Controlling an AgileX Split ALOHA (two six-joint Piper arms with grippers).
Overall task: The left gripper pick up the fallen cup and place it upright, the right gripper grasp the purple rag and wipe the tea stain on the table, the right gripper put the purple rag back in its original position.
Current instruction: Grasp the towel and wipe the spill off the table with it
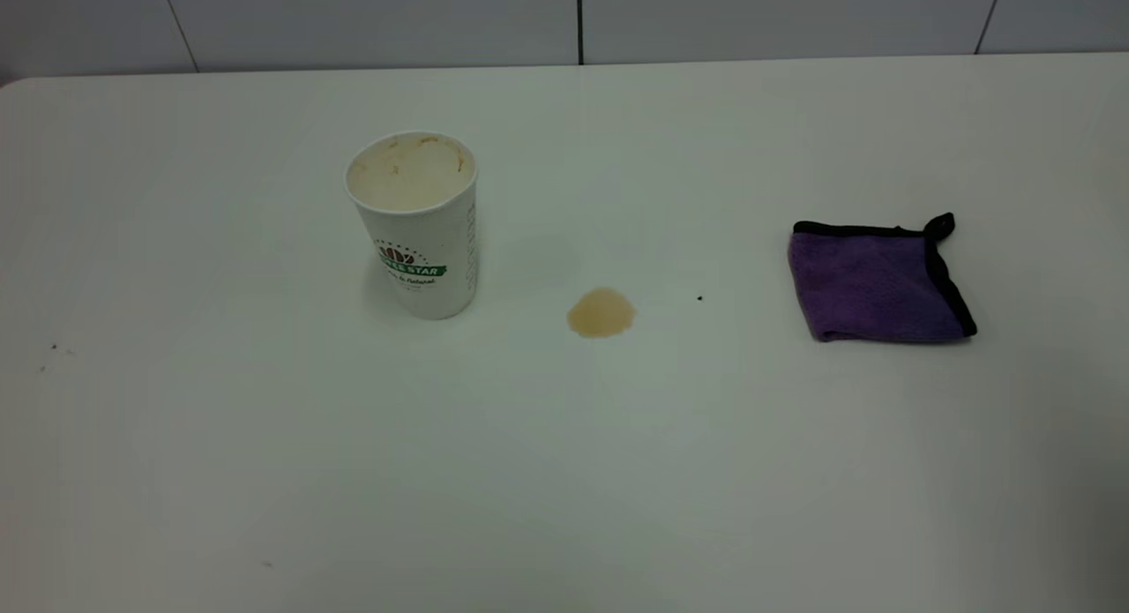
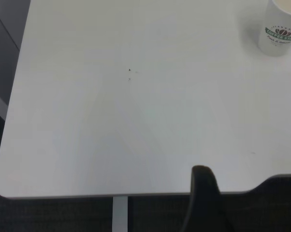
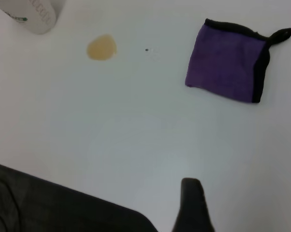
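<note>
The cup (image 1: 416, 220) stands upright on the table (image 1: 564, 472), left of centre, mouth up, cream inside stained with tea; it also shows in the left wrist view (image 2: 280, 26) and at the edge of the right wrist view (image 3: 33, 14). The tea stain (image 1: 601, 313) lies to the right of the cup and also shows in the right wrist view (image 3: 101, 47). The purple rag (image 1: 878, 280) lies folded flat at the right, as in the right wrist view (image 3: 228, 67). Neither arm shows in the exterior view. A dark part of my left gripper (image 2: 203, 193) hangs over the table's near edge, far from the cup. My right gripper (image 3: 191, 203) is above bare table, well short of the rag.
A tiny black speck (image 1: 699, 298) lies between stain and rag. Small specks (image 2: 129, 71) mark the table's left part. The table's rounded corner (image 2: 3, 186) and front edge are well below my left gripper. A tiled wall (image 1: 573, 18) stands behind the table.
</note>
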